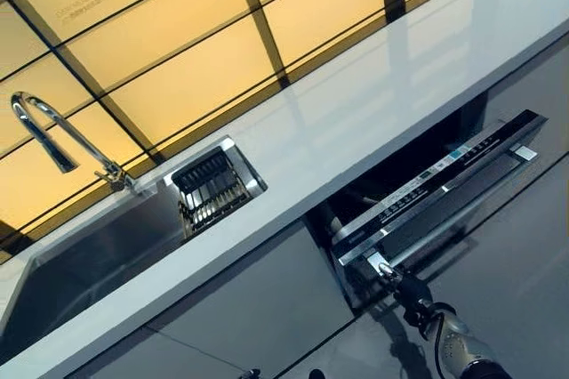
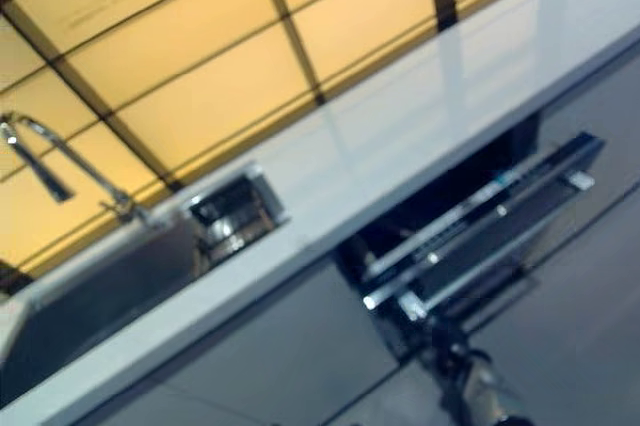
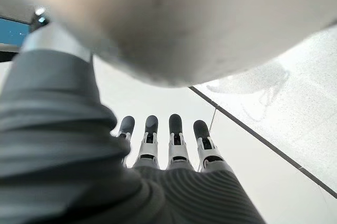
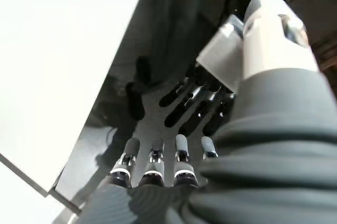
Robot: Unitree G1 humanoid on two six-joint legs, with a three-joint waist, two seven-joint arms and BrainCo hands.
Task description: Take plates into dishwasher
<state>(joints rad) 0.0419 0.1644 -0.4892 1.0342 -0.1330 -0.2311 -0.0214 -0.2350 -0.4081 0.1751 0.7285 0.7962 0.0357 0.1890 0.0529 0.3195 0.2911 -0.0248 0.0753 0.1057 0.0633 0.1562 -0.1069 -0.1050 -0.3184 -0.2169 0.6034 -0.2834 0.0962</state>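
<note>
Presently no plates in view; dishwasher door (image 1: 444, 188) ajar under the table (image 1: 373, 103), stiff, with its bar handle where the right hand (image 1: 404, 290) reaches, fingers straight; left hand (image 3: 174, 145) idle, likewise straight-fingered.

So there's a long pale glossy countertop (image 1: 356, 121) with a sunken steel sink (image 1: 89, 263), curved chrome tap (image 1: 62, 134) behind it, and a small slotted drainer basket (image 1: 212, 188) inside it, probably metal. Yellow panelled wall (image 1: 160, 32) behind, grey cabinet fronts (image 1: 258, 308) underneath.
</note>
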